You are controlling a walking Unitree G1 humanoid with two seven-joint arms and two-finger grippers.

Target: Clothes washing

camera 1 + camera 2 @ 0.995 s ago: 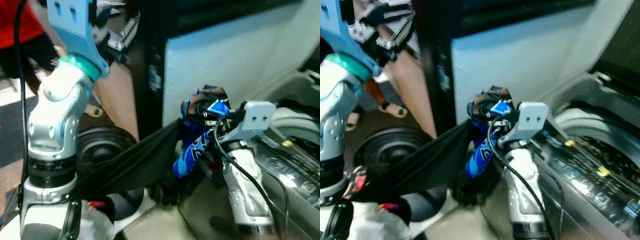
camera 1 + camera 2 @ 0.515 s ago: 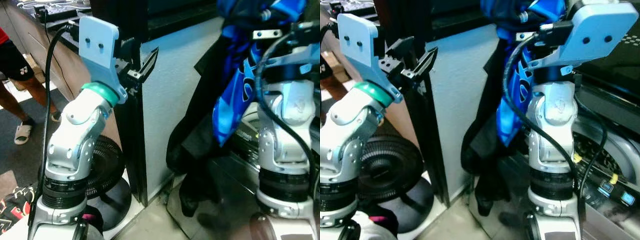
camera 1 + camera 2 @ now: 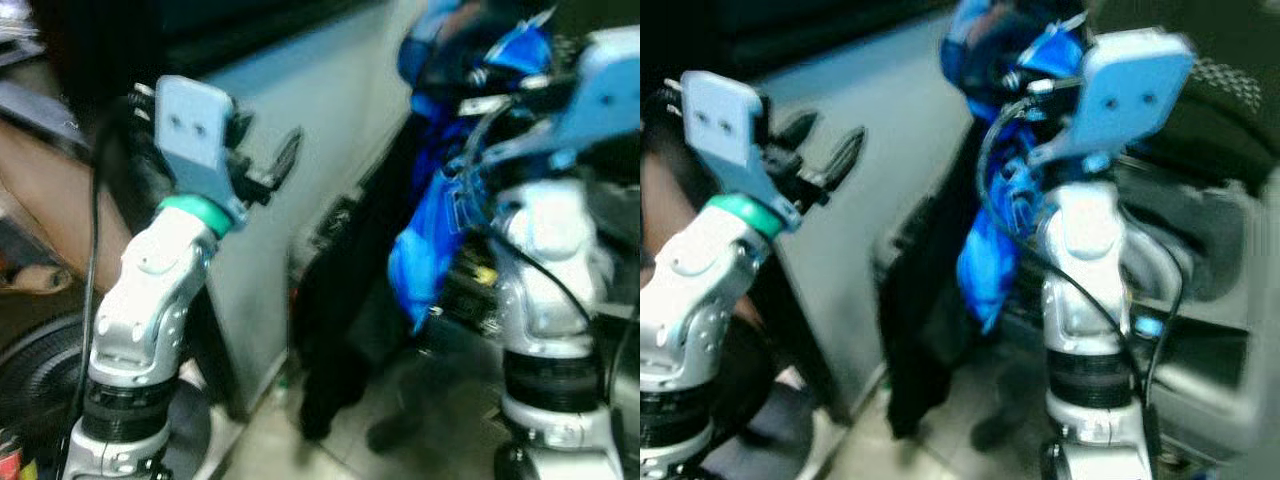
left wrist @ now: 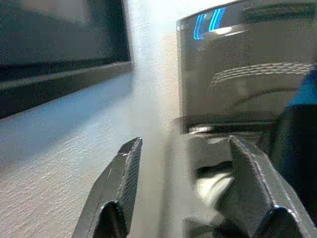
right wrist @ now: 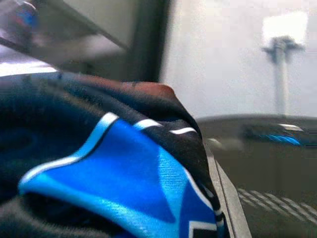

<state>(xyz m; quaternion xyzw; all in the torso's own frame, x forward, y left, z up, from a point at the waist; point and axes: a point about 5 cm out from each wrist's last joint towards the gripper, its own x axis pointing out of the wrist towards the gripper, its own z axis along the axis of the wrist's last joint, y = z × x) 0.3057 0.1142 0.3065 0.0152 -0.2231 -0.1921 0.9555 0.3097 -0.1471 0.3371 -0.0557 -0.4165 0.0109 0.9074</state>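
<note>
Blue-and-black garment: a sports top (image 3: pixel 430 250), held high by the right gripper (image 3: pixel 1015 70), its dark tail hanging down the front of the washing machine (image 3: pixel 1200 330) toward the floor.
Right gripper: raised at head height, its fingers buried in bunched cloth; the right wrist view shows blue panels with white piping pressed close to the lens, so the hold looks firm, clamped on the fabric.
Left gripper: held beside the pale wall panel (image 3: pixel 330 130), fingers (image 4: pixel 121 188) spread apart with nothing between them; the machine's dark lid with its blue-lit display (image 4: pixel 208 22) lies beyond.
Washing machine: a top-loader at the robot's right, partly hidden behind the right arm; the heavy blur of the head views leaves its opening hard to make out.
Fan: a black round grille (image 3: pixel 30 370) low on the left, well clear of the cloth.
Step in hand: judged to be carrying the top over the tub for loading.
Doing it well: the hanging tail seems the chief concern. Lift should be high enough for the lowest fold to clear the machine's rim before release; otherwise cloth may drape over the edge.
Free arm's use: the open left gripper could gather the dangling end and guide it in.
Release: best held off until the bundle hangs squarely above the drum.
</note>
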